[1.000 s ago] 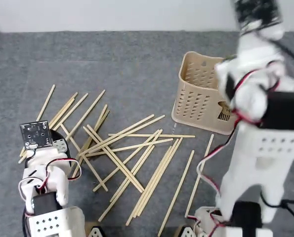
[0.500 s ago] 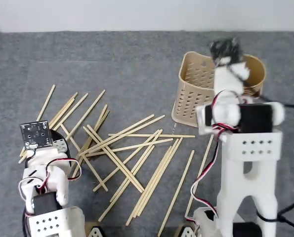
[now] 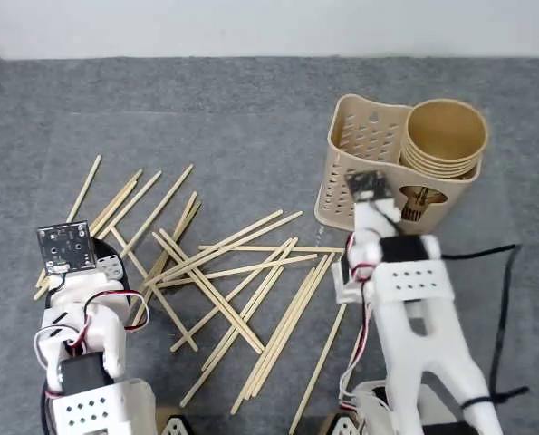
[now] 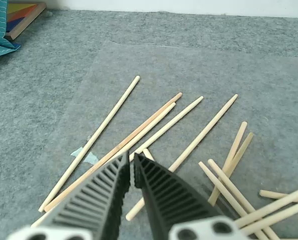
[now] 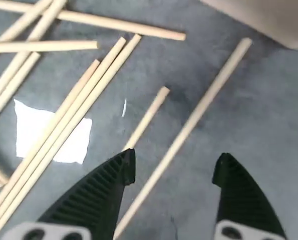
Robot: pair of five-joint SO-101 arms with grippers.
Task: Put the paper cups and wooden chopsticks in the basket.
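Currently, stacked paper cups (image 3: 446, 136) are sitting in the basket (image 3: 364, 172), upper right of the high view. The right end effector (image 5: 176, 170) is hovering released over one chopstick (image 5: 191, 125). The left end effector (image 4: 132, 172) is hanging clenched and empty over other wooden chopsticks (image 4: 204, 132).

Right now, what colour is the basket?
The basket is beige, with a perforated wall; the high view shows it best.
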